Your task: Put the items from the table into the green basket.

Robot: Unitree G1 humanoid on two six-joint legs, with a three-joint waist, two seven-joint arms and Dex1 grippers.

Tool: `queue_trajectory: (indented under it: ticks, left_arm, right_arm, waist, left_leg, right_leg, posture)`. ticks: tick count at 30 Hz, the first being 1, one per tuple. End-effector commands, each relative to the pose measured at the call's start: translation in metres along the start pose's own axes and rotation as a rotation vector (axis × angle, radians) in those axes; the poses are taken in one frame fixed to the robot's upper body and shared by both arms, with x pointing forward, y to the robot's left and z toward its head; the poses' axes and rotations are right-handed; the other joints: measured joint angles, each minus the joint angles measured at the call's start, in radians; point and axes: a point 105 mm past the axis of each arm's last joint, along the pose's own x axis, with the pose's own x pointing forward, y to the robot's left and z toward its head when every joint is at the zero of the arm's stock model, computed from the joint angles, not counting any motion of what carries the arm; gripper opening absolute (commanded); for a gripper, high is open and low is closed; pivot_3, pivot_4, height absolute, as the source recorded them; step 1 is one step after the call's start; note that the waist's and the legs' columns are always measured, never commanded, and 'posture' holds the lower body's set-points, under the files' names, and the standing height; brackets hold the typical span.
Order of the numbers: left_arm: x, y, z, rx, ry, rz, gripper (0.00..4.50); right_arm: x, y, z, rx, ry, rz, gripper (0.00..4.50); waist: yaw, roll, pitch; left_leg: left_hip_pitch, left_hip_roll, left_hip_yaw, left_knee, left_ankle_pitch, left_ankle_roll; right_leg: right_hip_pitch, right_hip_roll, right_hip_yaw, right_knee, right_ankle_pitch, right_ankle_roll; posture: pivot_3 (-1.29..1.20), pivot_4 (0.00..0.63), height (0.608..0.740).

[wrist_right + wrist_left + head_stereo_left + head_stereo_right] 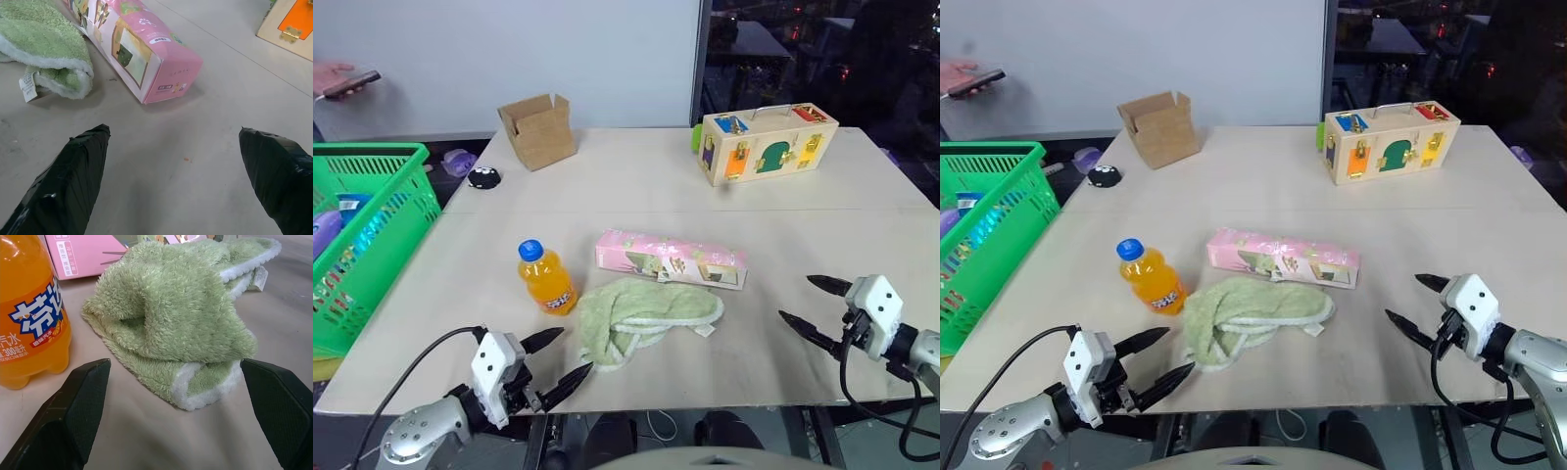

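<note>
An orange-drink bottle (546, 278) with a blue cap stands upright on the beige table (636, 186), left of centre. Just right of it lies a long pink printed carton (671, 258). A crumpled green towel (641, 315) lies in front of both. The green basket (374, 240) sits off the table's left edge. My left gripper (556, 360) hovers open at the near edge, pointing at the towel and bottle (29, 318). My right gripper (815, 304) is open at the near right, aimed at the carton's end (146, 54), with bare table between.
A small open cardboard box (538, 129) and a wooden latch-board box (766, 142) stand at the back of the table. A small black object (483, 177) lies near the back-left edge. The basket holds some coloured items. A person's hand with a phone (342, 82) shows at far left.
</note>
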Motion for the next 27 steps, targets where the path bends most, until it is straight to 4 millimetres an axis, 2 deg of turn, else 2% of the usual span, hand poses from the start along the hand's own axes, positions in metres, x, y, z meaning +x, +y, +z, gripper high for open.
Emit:
queue_trajectory:
  ticks: [1, 4, 7, 10, 12, 16, 23, 25, 27]
  left_arm:
    - [-0.004, 0.004, 0.013, 0.044, -0.066, 0.018, 4.45]
    - [-0.003, -0.007, 0.029, 0.087, -0.174, -0.045, 4.45]
    - [-0.002, -0.015, 0.025, 0.091, -0.181, -0.09, 4.45]
    - [-0.005, -0.017, 0.021, 0.085, -0.18, -0.108, 4.45]
    - [-0.009, -0.02, 0.02, 0.087, -0.176, -0.132, 4.45]
    - [-0.02, -0.028, 0.028, 0.085, -0.167, -0.148, 4.45]
    - [-0.022, -0.039, 0.064, 0.096, -0.186, -0.138, 4.45]
    - [-0.023, -0.041, 0.07, 0.097, -0.188, -0.13, 4.45]
    - [-0.021, -0.043, 0.074, 0.096, -0.189, -0.123, 4.5]
  right_arm:
    - [0.007, 0.0, 0.021, -0.033, -0.062, 0.01, 4.5]
    - [0.029, 0.026, 0.048, 0.001, -0.128, 0.197, 4.5]
    - [0.044, 0.043, 0.067, -0.041, -0.158, 0.332, 4.5]
    - [0.057, 0.053, 0.078, -0.08, -0.161, 0.423, 4.5]
    - [0.076, 0.062, 0.082, -0.136, -0.141, 0.508, 4.5]
    - [0.106, 0.082, 0.075, -0.226, -0.067, 0.686, 4.5]
    - [0.174, 0.081, 0.052, -0.301, 0.034, 0.654, 4.5]
    - [0.178, 0.089, 0.042, -0.29, 0.079, 0.71, 4.5]
    - [0.179, 0.094, 0.032, -0.291, 0.119, 0.739, 3.97]
  waist:
    - [0.0, 0.0, 0.0]
    - [-0.011, 0.001, 0.0]
    - [-0.012, 0.001, 0.0]
    - [-0.01, -0.001, 0.0]
    - [-0.005, -0.001, 0.001]
    - [-0.008, -0.003, 0.0]
    - [0.005, -0.004, 0.0]
    - [0.006, -0.004, 0.0]
    - [0.008, -0.004, 0.0]
  left_leg:
    - [0.0, 0.0, 0.0, 0.0, 0.0, 0.0]
    - [0.001, 0.0, 0.001, 0.0, 0.0, 0.0]
    - [0.002, 0.002, 0.002, 0.0, 0.0, 0.0]
    - [0.0, 0.002, 0.002, 0.0, 0.0, 0.001]
    - [-0.001, 0.002, 0.002, 0.0, -0.001, 0.001]
    - [-0.001, 0.002, 0.003, 0.0, -0.001, 0.002]
    - [-0.002, 0.003, 0.003, 0.0, -0.001, 0.002]
    - [-0.002, 0.003, 0.003, 0.0, -0.001, 0.002]
    - [-0.002, 0.003, 0.003, 0.0, -0.001, 0.002]
  right_leg:
    - [0.0, 0.0, 0.0, 0.0, 0.0, 0.0]
    - [0.0, 0.0, 0.001, 0.0, 0.0, 0.0]
    - [0.0, 0.001, 0.001, 0.001, 0.0, 0.0]
    - [-0.001, 0.0, 0.0, -0.001, 0.0, 0.0]
    - [-0.001, 0.0, 0.0, -0.001, 0.0, 0.0]
    - [-0.002, 0.001, 0.0, -0.001, 0.0, 0.0]
    - [-0.004, 0.001, 0.0, 0.001, 0.0, 0.0]
    - [-0.004, 0.001, 0.0, 0.002, 0.0, 0.0]
    - [-0.004, 0.001, 0.0, 0.002, 0.0, 0.0]
  posture:
    - [0.07, 0.0, 0.74]
    - [0.07, 0.0, 0.74]
    - [0.07, 0.0, 0.74]
    - [0.07, 0.0, 0.74]
    - [0.07, 0.0, 0.74]
    - [0.09, 0.0, 0.74]
    - [0.14, 0.0, 0.74]
    - [0.15, 0.0, 0.74]
    - [0.16, 0.0, 0.74]
